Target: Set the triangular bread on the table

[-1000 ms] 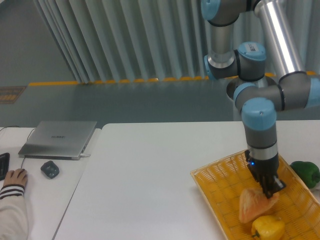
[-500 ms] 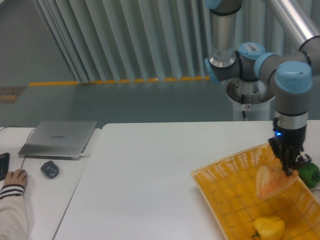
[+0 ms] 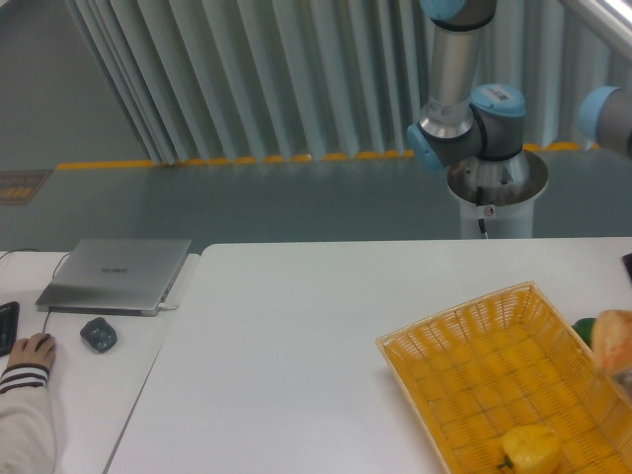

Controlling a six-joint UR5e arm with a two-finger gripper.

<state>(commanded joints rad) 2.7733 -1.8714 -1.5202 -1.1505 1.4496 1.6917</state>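
though the jaws are out of view past the right edge, so i cannot tell their state, the triangular bread (image 3: 614, 341) hangs beyond the basket's (image 3: 464, 326) right rim, with bare table (image 3: 296, 336) lying far to its left.

Views: I have one fixed camera, so no second view shares any part of the scene.
Position: it sits in front of the table (image 3: 296, 336), raised above the tabletop and looking down at a slant.
Facing: it points across the table toward the far ribbed wall (image 3: 247, 79) and the robot's base (image 3: 494, 188).
Distance: middling; the table fills the lower half of my picture.
Left edge: a side desk with a closed laptop (image 3: 117, 274) and a person's hand (image 3: 28, 351).
Right edge: the basket (image 3: 474, 326) is cut off at the lower right corner.
Top: the arm (image 3: 456, 59) runs out of frame.
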